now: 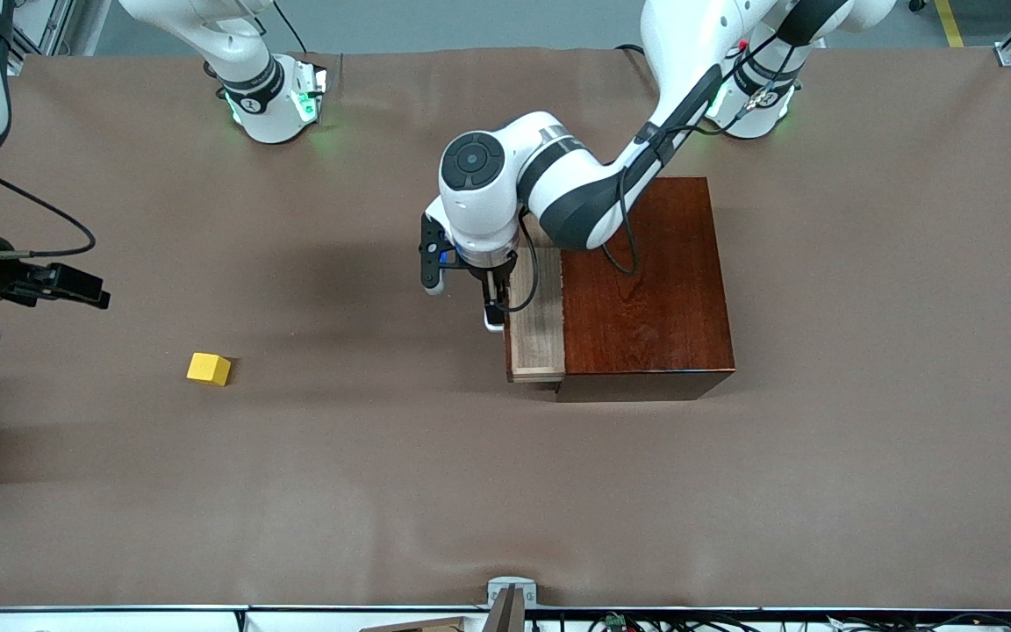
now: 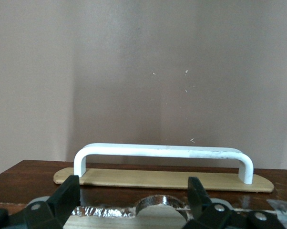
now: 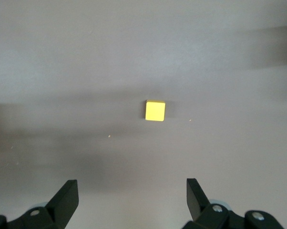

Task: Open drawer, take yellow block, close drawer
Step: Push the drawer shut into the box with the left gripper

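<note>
The left gripper (image 1: 492, 303) hangs open at the drawer (image 1: 536, 325) handle (image 2: 162, 151), holding nothing. The right gripper (image 3: 131, 200), open and empty, waits above the yellow block (image 3: 155, 110) near the table's (image 1: 505, 491) right-arm end.

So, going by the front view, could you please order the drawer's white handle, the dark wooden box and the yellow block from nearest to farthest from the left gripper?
1. White handle: right at the left gripper, on the drawer front.
2. Dark wooden box: beside the drawer, toward the left arm's end.
3. Yellow block: on the table, toward the right arm's end.

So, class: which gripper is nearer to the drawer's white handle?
Left. The left gripper is at the handle; the right gripper is over the yellow block.
</note>
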